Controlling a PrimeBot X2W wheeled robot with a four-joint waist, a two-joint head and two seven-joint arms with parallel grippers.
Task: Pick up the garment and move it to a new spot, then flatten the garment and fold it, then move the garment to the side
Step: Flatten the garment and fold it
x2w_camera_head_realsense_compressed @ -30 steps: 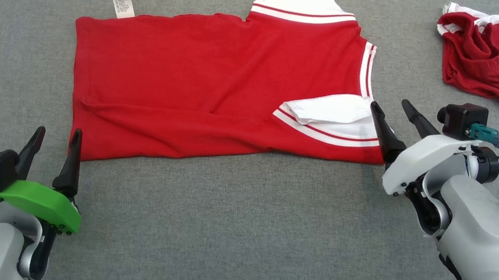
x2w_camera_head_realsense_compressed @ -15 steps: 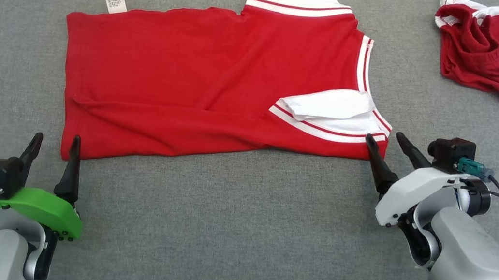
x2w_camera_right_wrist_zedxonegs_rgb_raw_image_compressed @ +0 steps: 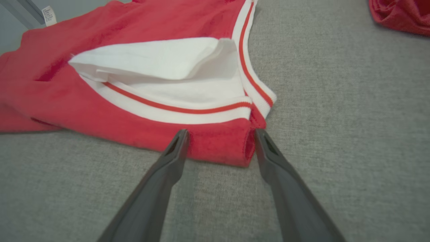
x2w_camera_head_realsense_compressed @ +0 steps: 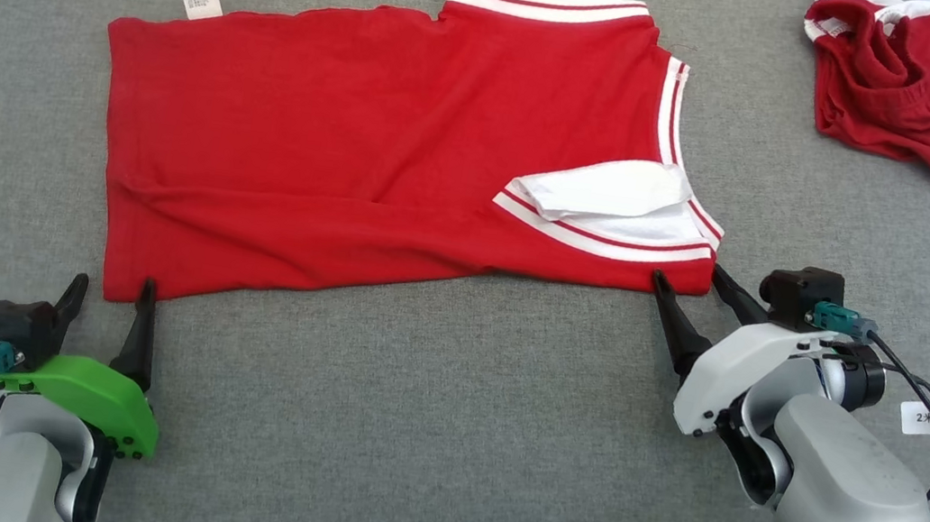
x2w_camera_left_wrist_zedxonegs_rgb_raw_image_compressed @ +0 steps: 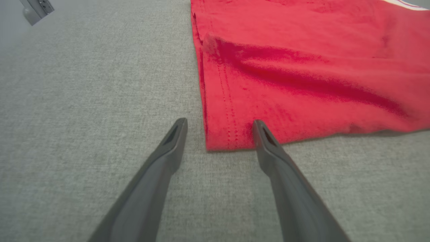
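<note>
The right hand has backed off the white sleeve to a corner of the red garment, spread on the cushion. It and the left hand straddle corners, both spread wide; another red cloth lies well apart.

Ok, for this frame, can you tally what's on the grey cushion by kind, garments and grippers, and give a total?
Garments: 2, the spread red shirt and the crumpled red garment at the far right.
Grippers: 2, the left gripper and the right gripper, each with jaws open at a near corner of the shirt.
Total: 4
</note>
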